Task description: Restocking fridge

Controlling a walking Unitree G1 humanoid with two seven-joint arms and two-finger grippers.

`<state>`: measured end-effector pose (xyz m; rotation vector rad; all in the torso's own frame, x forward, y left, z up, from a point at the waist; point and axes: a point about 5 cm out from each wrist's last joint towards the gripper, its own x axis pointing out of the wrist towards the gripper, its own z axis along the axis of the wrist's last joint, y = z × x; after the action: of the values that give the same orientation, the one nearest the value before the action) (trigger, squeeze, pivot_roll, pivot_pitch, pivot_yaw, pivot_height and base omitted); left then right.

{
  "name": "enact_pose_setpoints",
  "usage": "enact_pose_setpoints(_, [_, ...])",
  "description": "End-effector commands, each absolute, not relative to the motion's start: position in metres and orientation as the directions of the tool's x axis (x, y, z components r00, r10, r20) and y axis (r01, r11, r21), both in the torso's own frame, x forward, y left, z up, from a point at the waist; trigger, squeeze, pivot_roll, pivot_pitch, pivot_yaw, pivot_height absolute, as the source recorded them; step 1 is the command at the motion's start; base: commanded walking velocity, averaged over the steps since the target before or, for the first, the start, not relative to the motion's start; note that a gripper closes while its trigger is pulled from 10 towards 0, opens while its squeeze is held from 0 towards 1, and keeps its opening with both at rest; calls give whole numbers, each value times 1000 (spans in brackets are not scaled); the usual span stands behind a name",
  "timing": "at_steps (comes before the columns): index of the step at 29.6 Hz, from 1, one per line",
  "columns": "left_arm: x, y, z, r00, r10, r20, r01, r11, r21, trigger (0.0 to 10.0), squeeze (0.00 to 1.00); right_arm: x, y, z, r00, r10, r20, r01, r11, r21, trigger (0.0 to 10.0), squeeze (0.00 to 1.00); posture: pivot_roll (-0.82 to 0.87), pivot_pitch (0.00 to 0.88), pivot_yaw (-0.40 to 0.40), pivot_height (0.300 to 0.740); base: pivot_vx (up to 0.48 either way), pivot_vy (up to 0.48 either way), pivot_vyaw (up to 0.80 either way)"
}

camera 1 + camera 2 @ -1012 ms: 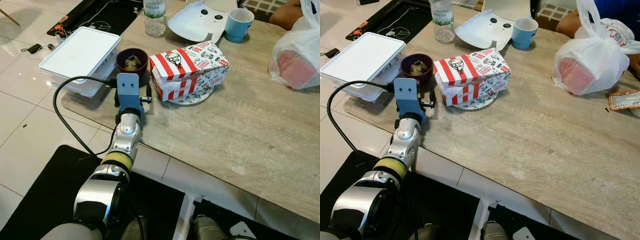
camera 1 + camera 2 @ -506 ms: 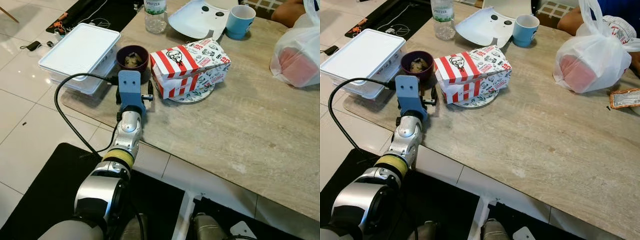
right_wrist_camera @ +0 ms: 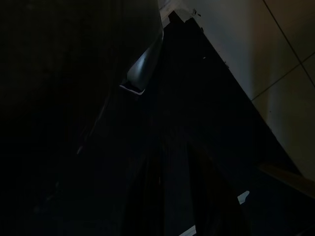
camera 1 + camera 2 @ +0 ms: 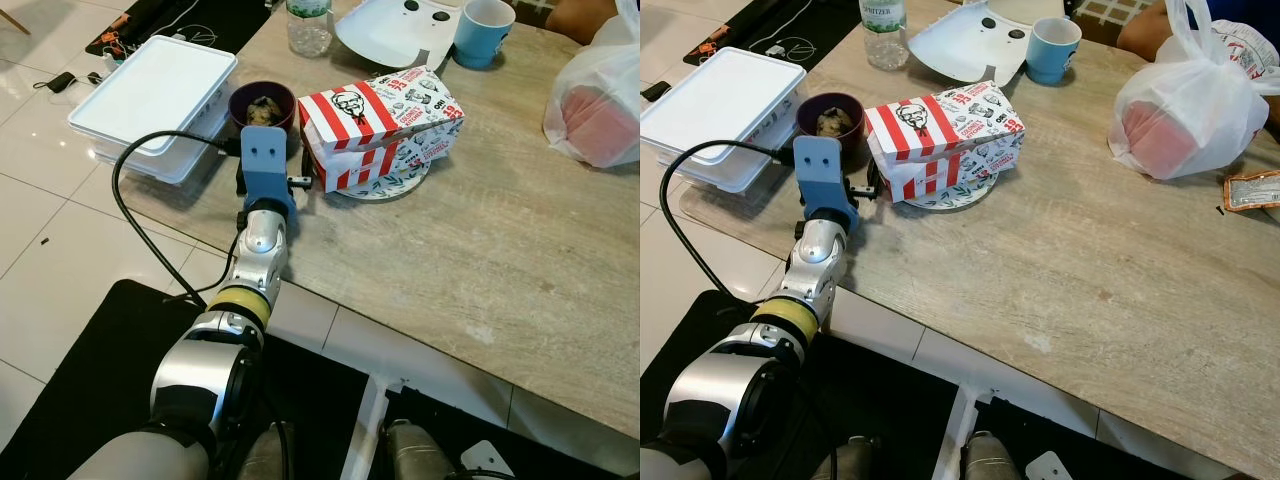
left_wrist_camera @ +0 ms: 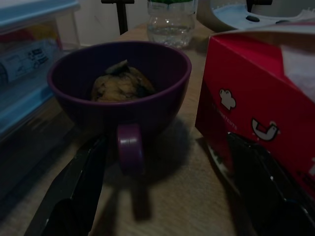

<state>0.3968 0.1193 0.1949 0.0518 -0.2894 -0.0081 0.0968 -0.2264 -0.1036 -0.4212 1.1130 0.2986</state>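
1. Nothing is restocked yet, as I judge it: all food sits on the pale wood-grain table [image 4: 480,250], and no fridge can be seen.
2. Left gripper [image 5: 162,196] rests low on the table, its two black fingers [image 5: 74,191] spread wide, holding nothing. They point at the small dark-purple ceramic bowl [image 4: 257,103], whose loop handle faces them with a gap between.
3. Bowl: glossy, round, holding a lumpy brown leftover.
4. Just beside it stands the red-and-white striped cardboard chicken box [image 4: 378,110], rectangular, on a patterned round plate [image 4: 392,187].
5. On the bowl's other side lies the white-lidded clear plastic container [image 4: 150,95], flat and smooth.
6. Remaining: grasp, lift and carry to the fridge.
7. Right arm hangs idle; its wrist view is too dark to read.
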Motion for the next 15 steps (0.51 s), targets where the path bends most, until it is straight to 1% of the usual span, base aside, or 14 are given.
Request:
enact_pose_setpoints(1, [397,125,193,961,-12,277,-6,998,63,10000,0,73,-228,-109,348,19,-937,-453,879,-150,10000,0,-239,314,8,740,0,0,0])
enact_pose_setpoints(4, [398,126,196,959,-13,284,-6,998,63,10000,0,72,-228,-109,349,20,-937,-452,879,-150,10000,0,-240,315,9,740,0,0,0])
enact_pose_setpoints(5, [399,126,197,958,-13,286,-6,998,63,9804,0,72,-228,-109,349,19,-937,-452,879,-150,10000,0,-241,315,10,740,0,0,0])
enact_pose_setpoints(7, [399,126,198,957,-14,289,-4,998,63,8549,0,72,-228,-109,349,19,-937,-452,879,-150,10000,0,-241,315,10,740,0,0,0])
enact_pose_setpoints(8, [399,126,198,957,-14,289,-4,998,63,8549,0,72,-228,-109,349,19,-937,-452,879,-150,10000,0,-241,315,10,740,0,0,0])
enact_pose_setpoints(9, [399,125,199,957,-16,291,-2,998,63,5137,0,72,-228,-109,350,20,-937,-451,880,-150,10000,0,-241,315,10,740,0,0,0])
enact_pose_setpoints(11, [399,125,199,957,-16,291,-2,998,63,5137,0,72,-228,-109,350,20,-937,-451,880,-150,10000,0,-241,315,10,740,0,0,0])
enact_pose_setpoints(12, [399,124,200,956,-20,293,1,998,64,0,0,72,-228,-109,351,20,-936,-450,880,-150,10000,0,-241,314,11,740,0,0,0])
enact_pose_setpoints(15, [399,123,200,956,-27,294,9,998,63,0,0,73,-227,-109,353,22,-935,-449,881,-149,10000,0,-242,312,13,740,0,0,0])
